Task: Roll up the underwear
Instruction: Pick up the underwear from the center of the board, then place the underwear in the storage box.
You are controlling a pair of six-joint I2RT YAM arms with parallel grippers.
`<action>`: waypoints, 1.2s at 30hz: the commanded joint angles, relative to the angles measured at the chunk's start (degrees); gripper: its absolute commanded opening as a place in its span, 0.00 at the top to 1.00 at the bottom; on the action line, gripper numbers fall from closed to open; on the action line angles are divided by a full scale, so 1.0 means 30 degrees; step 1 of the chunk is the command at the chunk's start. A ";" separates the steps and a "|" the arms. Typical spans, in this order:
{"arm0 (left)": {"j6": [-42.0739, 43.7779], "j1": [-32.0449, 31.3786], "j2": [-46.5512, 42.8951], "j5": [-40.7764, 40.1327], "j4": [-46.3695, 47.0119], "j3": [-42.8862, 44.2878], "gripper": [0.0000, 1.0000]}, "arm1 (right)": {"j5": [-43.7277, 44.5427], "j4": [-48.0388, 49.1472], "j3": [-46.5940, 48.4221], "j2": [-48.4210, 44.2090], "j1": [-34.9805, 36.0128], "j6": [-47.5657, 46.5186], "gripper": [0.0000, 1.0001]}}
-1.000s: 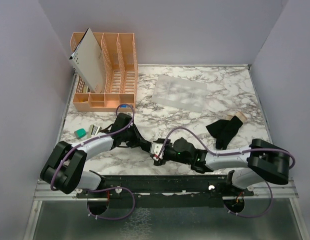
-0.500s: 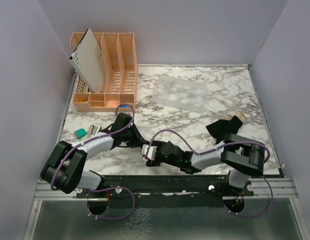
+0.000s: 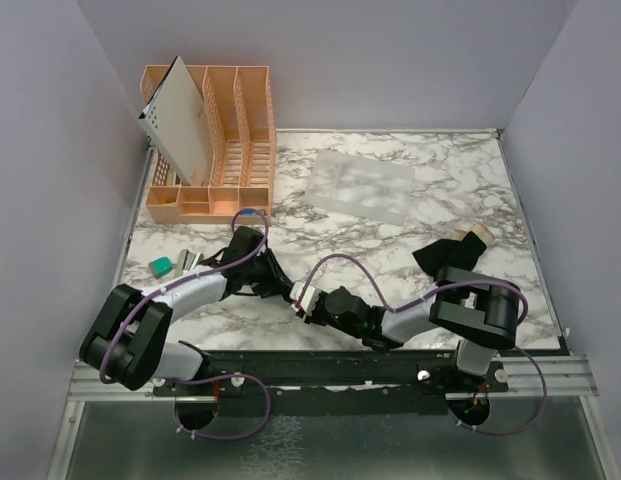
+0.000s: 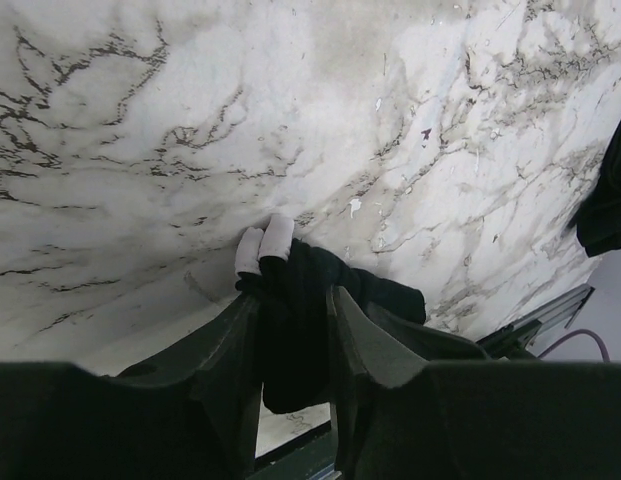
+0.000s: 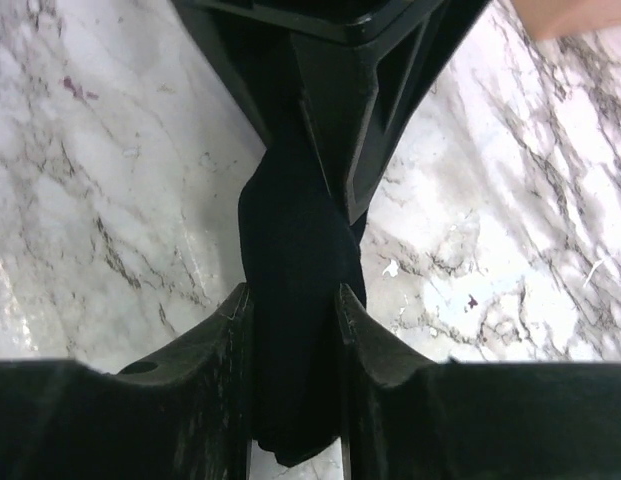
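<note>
Black underwear roll [image 4: 300,320] gripped in left jaws and right jaws, tan-banded underwear [image 3: 446,258] apart

The table [image 3: 320,235] top is smooth, marble-patterned, with a faint sheen; the black underwear [image 5: 295,250] is soft matt cloth, creased; the second underwear [image 3: 442,260], at three o'clock, is dull black fabric with a tan band; the rack [image 3: 235,120] at ten o'clock is matt orange plastic lattice; the sheet [image 3: 362,185] at one o'clock is frosted translucent plastic; the left gripper [image 4: 290,300] and right gripper [image 5: 292,292] have matt black plastic fingers.
</note>
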 commanded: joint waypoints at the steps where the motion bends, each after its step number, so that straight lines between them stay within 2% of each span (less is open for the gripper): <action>1: -0.0013 0.0441 -0.0685 -0.0247 -0.1177 -0.0115 0.60 | 0.0125 -0.1354 -0.0924 0.0055 -0.0065 0.2325 0.77; 4: -0.0133 0.0741 -0.1345 -0.0376 -0.1341 -0.0024 0.38 | 0.0389 -0.1911 -0.0639 0.0144 -0.0166 0.3172 0.84; 6: -0.0037 0.1067 -0.1863 -0.0643 -0.1976 0.0152 0.28 | 0.0878 -0.2333 -0.0389 0.0152 -0.0231 0.3607 0.88; 10: -0.0179 0.1808 -0.3547 -0.1518 -0.3023 0.0278 0.18 | 0.0701 -0.4412 0.0259 -0.1095 -0.1364 0.5823 0.99; 15: -0.0424 0.2440 -0.5832 -0.2690 -0.3666 0.0045 0.14 | 0.0558 -0.9546 0.2573 -0.3093 -0.3544 0.9482 0.99; 19: -0.0434 0.2570 -0.6730 -0.2835 -0.3563 -0.0101 0.14 | 0.1007 -1.3227 0.5003 -0.3751 -0.4626 1.0442 1.00; 23: -0.0318 0.2585 -0.6807 -0.2568 -0.3552 -0.0066 0.14 | 0.1711 -1.5519 0.6828 -0.3833 -0.5398 1.0900 0.99; 26: -0.0258 0.2613 -0.6887 -0.2401 -0.3439 -0.0058 0.14 | 0.3668 -1.8041 0.8420 -0.3779 -0.6154 1.2403 1.00; 29: -0.0155 0.2614 -0.6946 -0.2292 -0.3388 -0.0093 0.14 | 0.7361 -2.1178 1.0766 -0.3303 -0.6751 1.3863 0.99; 32: 0.0156 0.2614 -0.6863 -0.2123 -0.3368 -0.0019 0.14 | 1.0208 -2.4151 1.3466 -0.2124 -0.7533 1.4329 1.00; 36: 0.0653 0.2642 -0.6599 -0.1714 -0.3422 0.0191 0.14 | 1.3142 -2.6578 1.6332 -0.0273 -0.9224 1.3743 0.99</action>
